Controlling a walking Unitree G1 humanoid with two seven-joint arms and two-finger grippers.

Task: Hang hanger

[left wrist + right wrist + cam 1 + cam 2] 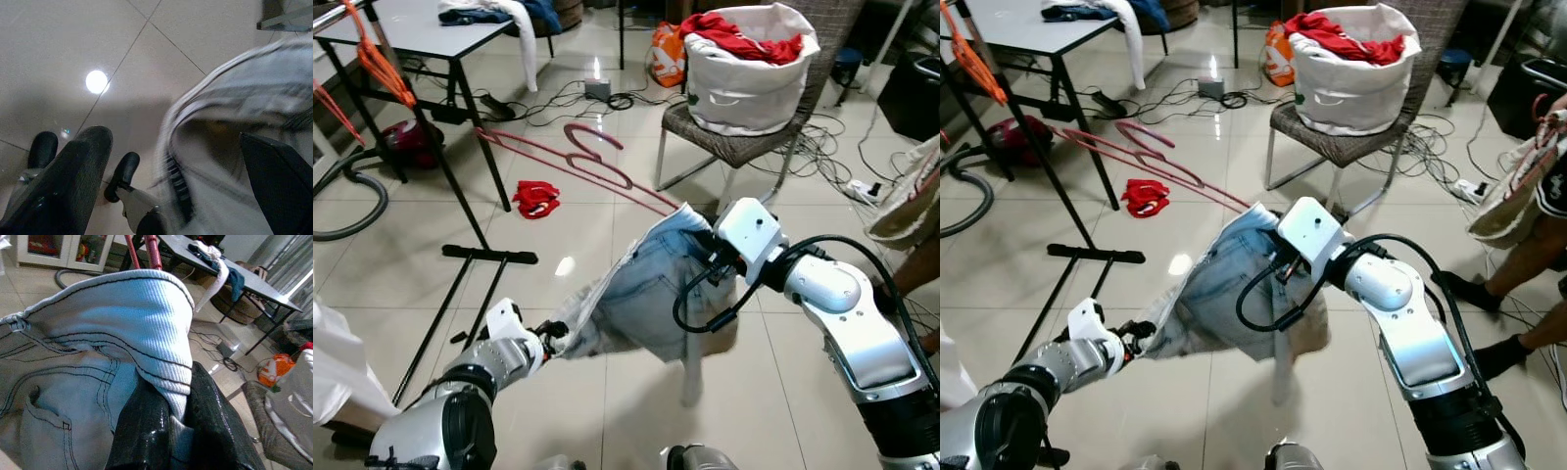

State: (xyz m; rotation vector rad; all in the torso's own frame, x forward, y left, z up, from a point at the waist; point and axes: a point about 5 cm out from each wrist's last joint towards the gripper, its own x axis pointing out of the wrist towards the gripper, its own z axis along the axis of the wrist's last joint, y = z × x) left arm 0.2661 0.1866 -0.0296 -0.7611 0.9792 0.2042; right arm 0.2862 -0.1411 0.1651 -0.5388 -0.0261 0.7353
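In the left eye view, the right arm is seen reaching forward and inward from the lower right, elbow bent, with its white wrist block raised above the tiled floor (401, 274). The right claw (702, 257) is buried in the upper edge of a pale denim garment (641, 294), which is held up off the floor. The left arm is stretched low from the lower left, and the left claw (555, 335) is set at the garment's lower left corner. Beyond the garment, a pink hanger is seen held up off the floor, its end in the garment's upper edge close to the right claw. A wicker chair (734, 147) with a white laundry bag (744, 83) stands behind the garment, and a counter (421, 34) stands beyond the hanger, with a red cloth (536, 198) on the floor near its leg.

In the right eye view, the same scene is shown, and a person's legs (1528, 255) are seen beyond the right arm.

In the left wrist view, the left claw's fingers (73, 181) are seen spread, with blurred denim lying between them; whether the cloth is gripped cannot be told.

In the right wrist view, the right claw's fingers (142, 431) are pressed closed on a folded denim hem, with a stitched pocket just beside them.
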